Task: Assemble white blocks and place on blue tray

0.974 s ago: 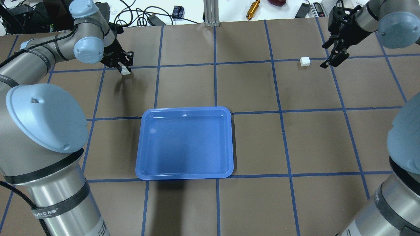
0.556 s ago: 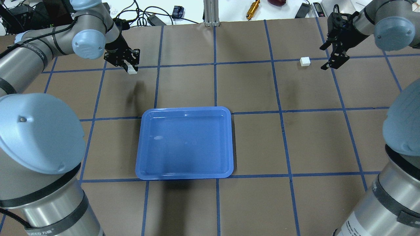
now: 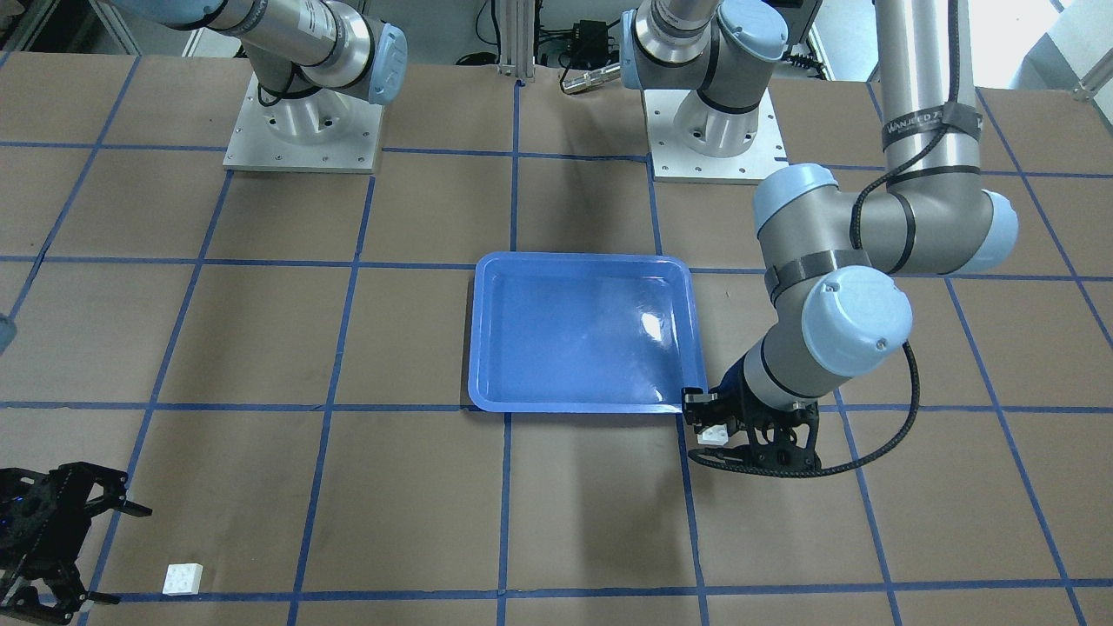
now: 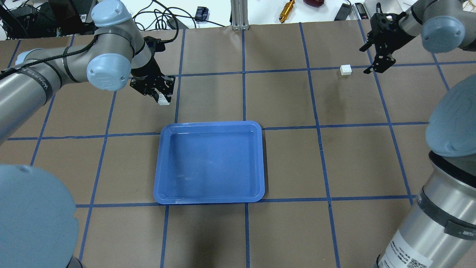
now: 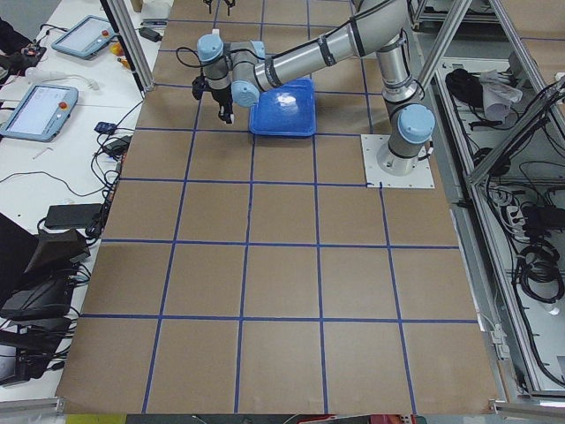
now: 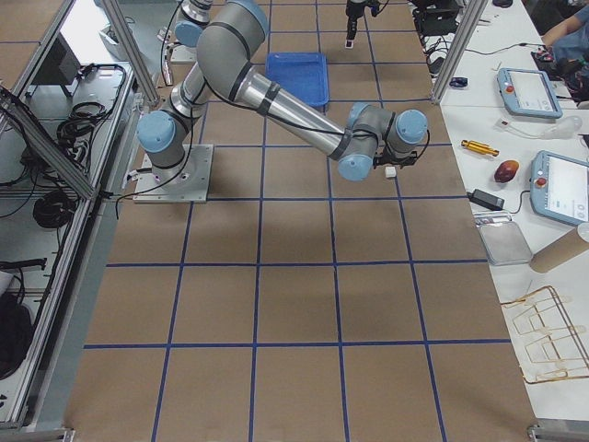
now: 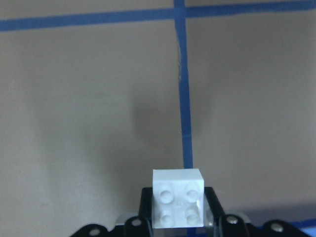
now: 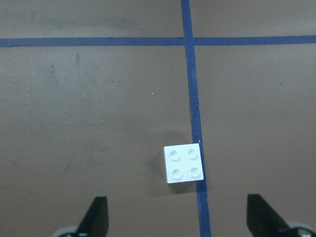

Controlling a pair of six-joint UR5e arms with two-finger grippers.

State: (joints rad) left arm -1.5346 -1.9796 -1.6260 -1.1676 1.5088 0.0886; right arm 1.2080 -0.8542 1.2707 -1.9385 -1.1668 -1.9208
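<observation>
White studded plastic brick (image 7: 177,197) rides gripped in the left end effector (image 4: 163,98), its twin (image 8: 183,163) lying just ahead of the open right end effector (image 8: 177,217), whose grasp looks the next need before joining.

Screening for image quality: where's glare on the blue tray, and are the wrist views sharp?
Exterior front-facing view: a white glare patch on the blue tray, toward its view-right side. Left wrist view: the held white block looks soft, a diffuse shadow beyond. Right wrist view: the loose white block is crisp.
</observation>
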